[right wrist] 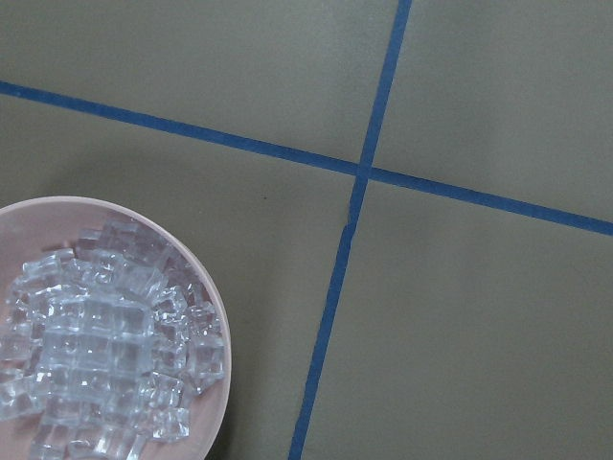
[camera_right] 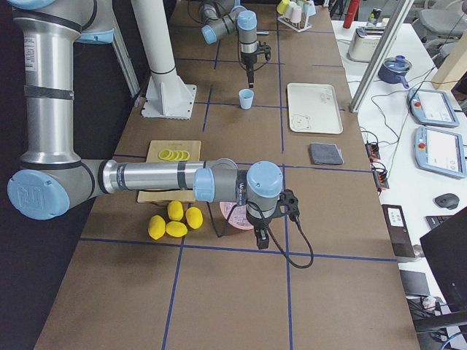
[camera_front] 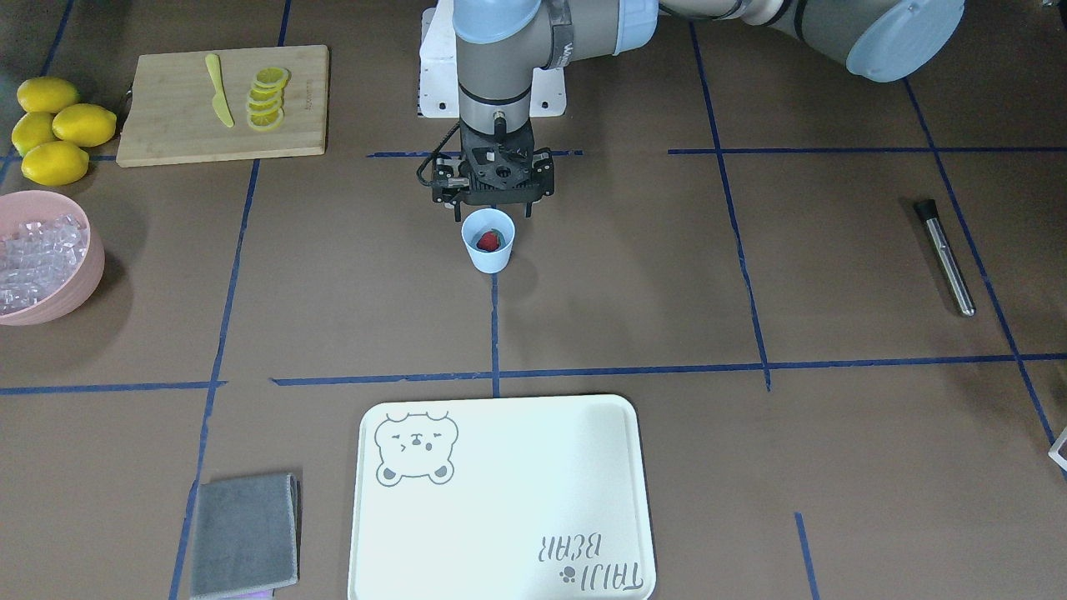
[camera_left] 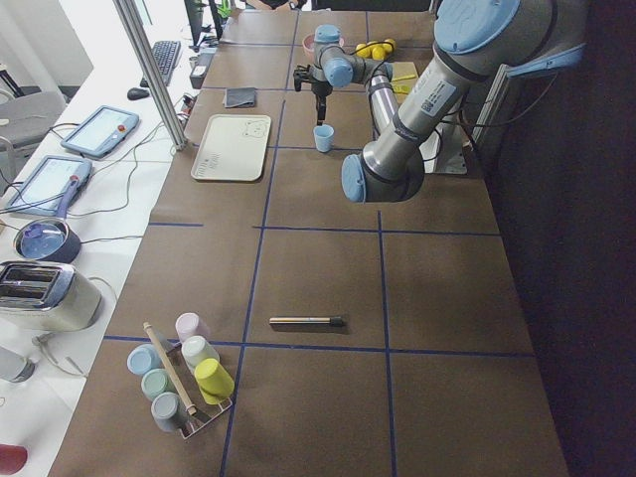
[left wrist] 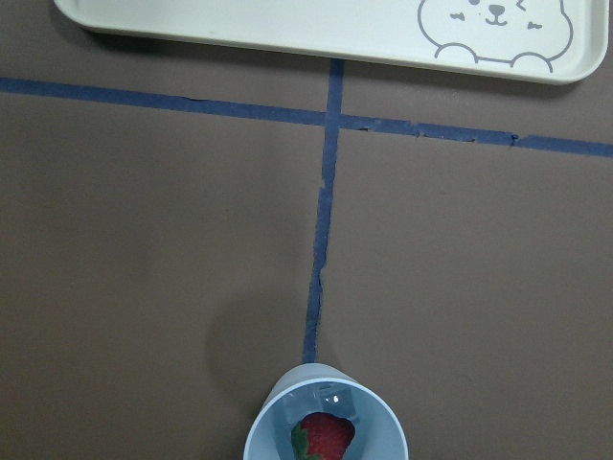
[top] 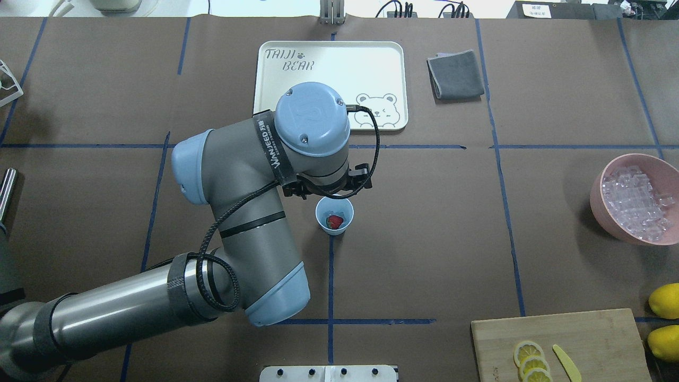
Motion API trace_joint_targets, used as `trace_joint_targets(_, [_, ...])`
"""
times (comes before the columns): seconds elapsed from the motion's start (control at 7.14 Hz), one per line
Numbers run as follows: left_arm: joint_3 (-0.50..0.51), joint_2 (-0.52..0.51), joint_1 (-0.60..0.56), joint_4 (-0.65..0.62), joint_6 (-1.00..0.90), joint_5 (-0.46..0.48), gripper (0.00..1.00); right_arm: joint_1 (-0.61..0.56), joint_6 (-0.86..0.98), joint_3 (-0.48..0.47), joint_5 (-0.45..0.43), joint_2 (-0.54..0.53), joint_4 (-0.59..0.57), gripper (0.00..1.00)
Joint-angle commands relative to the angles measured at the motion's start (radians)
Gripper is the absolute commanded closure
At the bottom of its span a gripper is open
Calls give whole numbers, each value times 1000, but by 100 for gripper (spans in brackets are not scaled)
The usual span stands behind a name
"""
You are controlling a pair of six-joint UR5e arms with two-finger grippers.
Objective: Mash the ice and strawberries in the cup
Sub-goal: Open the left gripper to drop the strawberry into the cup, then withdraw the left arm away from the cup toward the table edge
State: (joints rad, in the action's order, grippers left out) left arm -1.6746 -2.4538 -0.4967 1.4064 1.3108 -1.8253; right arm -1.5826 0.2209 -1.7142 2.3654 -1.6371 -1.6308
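Left arm point(top: 249, 223) enters the overhead view from eight o'clock, elbow bent, wrist vertical; left gripper point(camera_front: 496, 212) points straight down, jaws apart. Right arm point(camera_right: 153, 177) stretches level, right gripper point(camera_right: 260, 240) hanging at six o'clock below its wrist (jaw state unclear).

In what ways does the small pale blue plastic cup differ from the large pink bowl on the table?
Size: the small pale blue plastic cup is far smaller than the large pink bowl.
Contents: the cup holds one red strawberry; the bowl holds a heap of clear ice cubes.
Shape: the cup is narrow and tapered; the bowl is wide and rounded.
Both stand upright, with open tops, on the brown table.
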Motion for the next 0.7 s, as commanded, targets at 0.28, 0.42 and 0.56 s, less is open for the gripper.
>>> trace_joint_targets(0.28, [-287,385,-280,-64,-496,-197,0,0,6,-2,-18,-24,3,0])
trace_joint_targets(0.42, [-295,483,-401,-55,-636,-289,0,0,8,-2,-40,-26,3,0])
trace_joint_targets(0.56, [-292,578,-536,-52,-795,-364,0,-4,5,-1,-46,-26,2,0])
